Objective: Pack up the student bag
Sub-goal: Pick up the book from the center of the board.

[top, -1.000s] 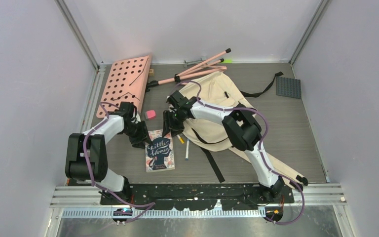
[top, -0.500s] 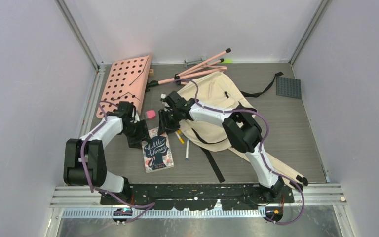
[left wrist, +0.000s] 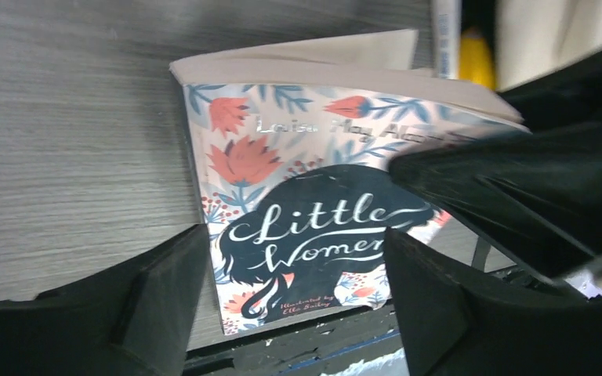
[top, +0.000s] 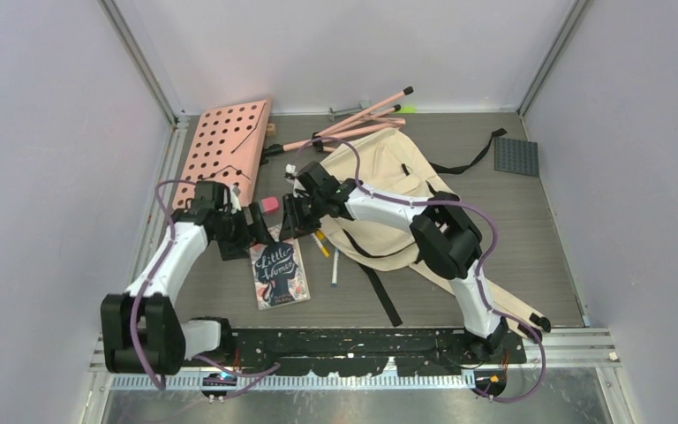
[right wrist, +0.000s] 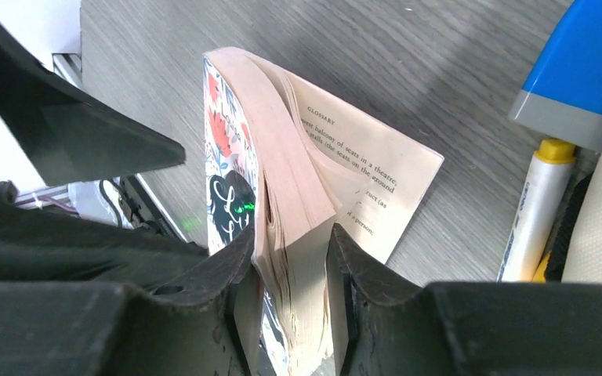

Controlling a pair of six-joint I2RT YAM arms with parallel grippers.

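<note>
Top view: even, diffuse overhead light, soft faint shadows beneath arms (top: 380, 205). Left wrist view: book (left wrist: 298, 219) cover legible, silver lettering glaring, left fingers (left wrist: 149, 305) dark, blurred. Right wrist view: pages crisp, right fingers (right wrist: 204, 274) near-black.

The student bag (top: 387, 163), cream cloth, lies slumped flat right of centre, black straps trailing outward.

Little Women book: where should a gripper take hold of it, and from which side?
Take the Little Women book by its far edge, nearest the student bag, from above, one finger either side of the page block. It lies cover-up on the table, so the faces offer no pinch, but that edge is raised with pages fanned. The right gripper is placed this way.
</note>
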